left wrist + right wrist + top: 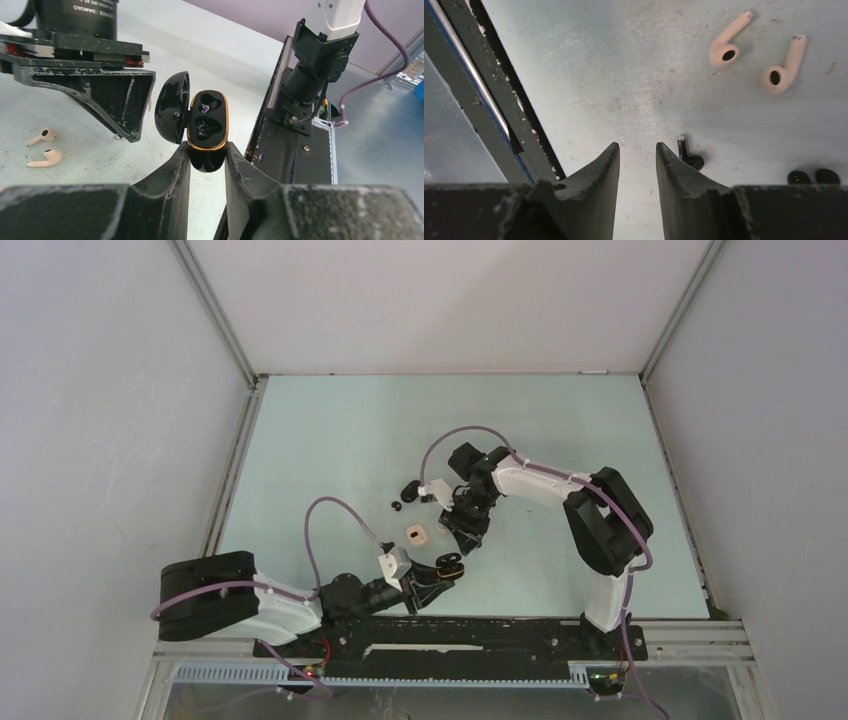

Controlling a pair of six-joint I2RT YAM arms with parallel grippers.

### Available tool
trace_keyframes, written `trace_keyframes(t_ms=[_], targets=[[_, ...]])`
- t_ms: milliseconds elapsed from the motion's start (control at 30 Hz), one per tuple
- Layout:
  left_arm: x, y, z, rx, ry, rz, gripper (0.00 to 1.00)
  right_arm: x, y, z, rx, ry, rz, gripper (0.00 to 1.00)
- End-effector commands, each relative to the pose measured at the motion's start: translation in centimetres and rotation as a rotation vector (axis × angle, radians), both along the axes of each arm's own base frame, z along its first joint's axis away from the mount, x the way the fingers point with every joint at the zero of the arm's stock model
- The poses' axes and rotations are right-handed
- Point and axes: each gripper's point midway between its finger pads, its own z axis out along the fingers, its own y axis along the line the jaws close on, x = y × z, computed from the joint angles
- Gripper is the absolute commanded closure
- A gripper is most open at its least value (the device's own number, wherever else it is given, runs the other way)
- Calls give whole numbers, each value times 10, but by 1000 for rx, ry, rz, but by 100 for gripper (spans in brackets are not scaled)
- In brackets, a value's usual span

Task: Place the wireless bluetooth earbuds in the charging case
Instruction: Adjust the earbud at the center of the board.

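Step, by judgement: fetching a bud for the case. Gripping black case (207,125) by its base in L claw (207,147), lid open, wells apparently empty. Hovering R claw (636,147) low over table (350,430), fingers part-open, nothing between; black earbud (694,161) lying just beside. Next: centre over bud, pinch, carry to well, seat w/ correct orientation. Whitish buds (788,62) farther off. Pale scuffed top, plain white walls (450,300).
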Motion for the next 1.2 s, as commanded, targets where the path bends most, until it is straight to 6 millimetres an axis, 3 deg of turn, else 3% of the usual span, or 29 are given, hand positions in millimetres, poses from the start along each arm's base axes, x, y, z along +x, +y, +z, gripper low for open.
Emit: trace_keyframes(t_ms=[0, 200, 400, 933, 1167], targets=[[-4, 3, -2, 3, -24, -12, 100, 26, 12, 9, 28, -107, -23, 64], [-5, 2, -1, 0, -23, -14, 100, 33, 5, -11, -49, -111, -41, 63], [-6, 1, -4, 4, -11, -19, 100, 35, 2, -17, -78, -122, -36, 63], [-7, -9, -1, -3, -7, -33, 100, -10, -11, -15, -69, 9, 64, 64], [-7, -9, -2, 2, -7, -32, 100, -8, -16, -12, -72, 9, 56, 65]])
